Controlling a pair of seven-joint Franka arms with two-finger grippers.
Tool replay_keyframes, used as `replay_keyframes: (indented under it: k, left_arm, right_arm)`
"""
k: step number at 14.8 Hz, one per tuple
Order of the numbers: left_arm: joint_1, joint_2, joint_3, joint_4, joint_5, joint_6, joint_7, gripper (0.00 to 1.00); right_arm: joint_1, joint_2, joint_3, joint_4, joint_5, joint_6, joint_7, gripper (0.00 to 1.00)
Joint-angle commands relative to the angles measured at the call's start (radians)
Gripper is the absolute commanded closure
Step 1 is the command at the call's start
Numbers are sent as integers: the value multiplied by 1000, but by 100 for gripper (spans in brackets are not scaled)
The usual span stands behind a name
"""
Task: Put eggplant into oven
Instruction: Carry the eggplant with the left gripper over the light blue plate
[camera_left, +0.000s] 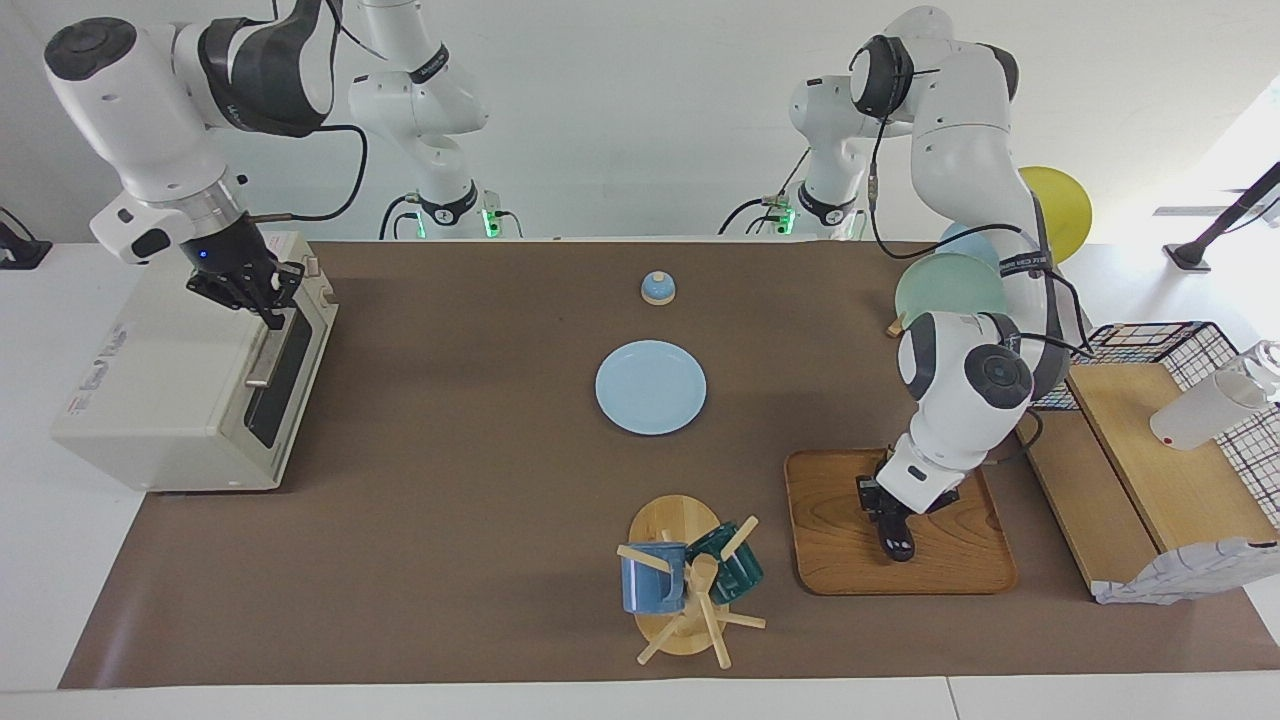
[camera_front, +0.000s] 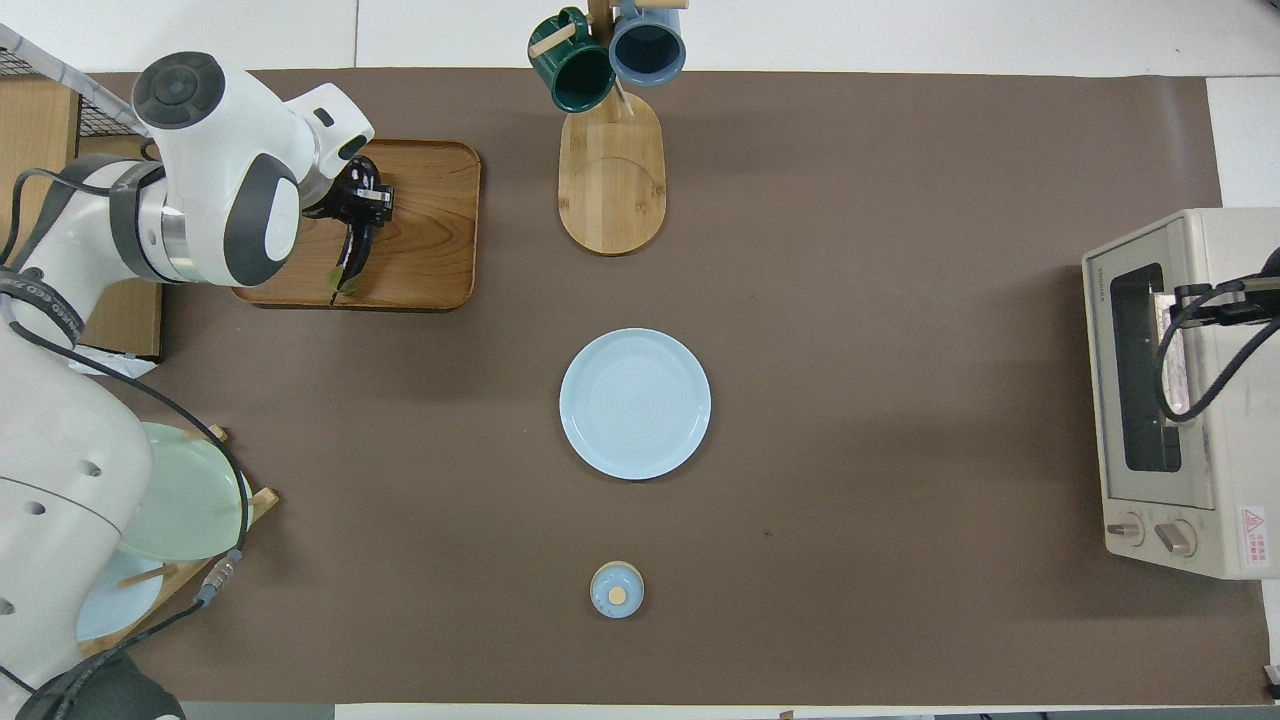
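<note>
Surface: brown mat over a white table, white wall at the robots' end.
Oven: at 9 o'clock in the facing view, at the right arm's end of the table; its dark glass door is up, not yet dropped.
Right gripper: down at the top front edge of the oven, fingertips drawn together close by the metal bar handle near its end toward the robots.
Small blue lidded pot: at 12 o'clock from the mat's middle, untouched.
Pale blue plate: at the centre of the mat, bare.
Mug rack: at 6 o'clock, carrying a blue mug and a dark green mug.
Wooden tray: at about 4 o'clock, toward the left arm's end.
Eggplant: lies along the tray, dark and slender, far from the oven at the table's other end.
Left gripper: low on the tray, fingers clamped across the eggplant's middle; no lift shows.
Done, by my reading: only the grasp on the eggplant is made.
Left: pull the door down, lift the eggplant, carry it over the whole mat toward 9 o'clock, set it on the rack inside, let go.
Progress: early; nothing has gone into the oven.
</note>
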Motion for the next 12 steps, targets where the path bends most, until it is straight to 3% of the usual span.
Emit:
replay_keyframes:
  k: [1, 4, 8, 12]
  left_arm:
    - [-7, -143, 1, -31, -37, -150, -58, 100]
    - [-50, -281, 0, -99, -89, -276, -155, 100]
    - [-168, -431, 0, -235, -178, -289, -330, 100]
    - [-295, -450, 0, -312, -224, -189, -398, 100]
  right_arm:
    - [8, -3, 7, -71, -56, 81, 109, 100]
    - [-1, 46, 7, -73, -60, 84, 96, 100]
    - [-19, 60, 7, -74, -115, 83, -62, 100]
    - [-39, 54, 7, -91, -142, 70, -131, 100]
